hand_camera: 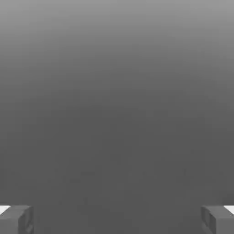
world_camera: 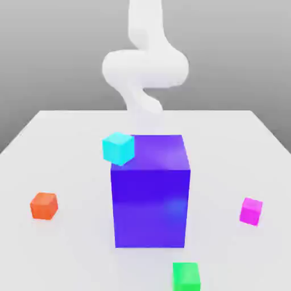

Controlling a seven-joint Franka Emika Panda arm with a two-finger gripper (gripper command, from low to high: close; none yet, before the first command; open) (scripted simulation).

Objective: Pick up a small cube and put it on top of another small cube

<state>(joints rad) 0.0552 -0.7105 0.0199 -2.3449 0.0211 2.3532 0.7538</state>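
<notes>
- Nothing stacked yet: cyan cube (world_camera: pixel 118 148) sitting at ten o'clock of the big blue block (world_camera: pixel 151 193), apparently touching it.
- Gripper (hand_camera: pixel 117 219) hanging released, grasping nothing.
- Picking and placing both remaining.

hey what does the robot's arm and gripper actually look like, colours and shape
The arm is plain white with smooth, rounded, tube-like segments and no visible cables or markings. In the hand view, the gripper has two blocky grey fingertips with white on their upper outer corners.

small cubes: 4 – cyan cube (world_camera: pixel 118 148), orange cube (world_camera: pixel 44 206), magenta cube (world_camera: pixel 250 211), green cube (world_camera: pixel 186 277) | large blue cube (world_camera: pixel 151 192): 1 | table (world_camera: pixel 68 136): 1
</notes>
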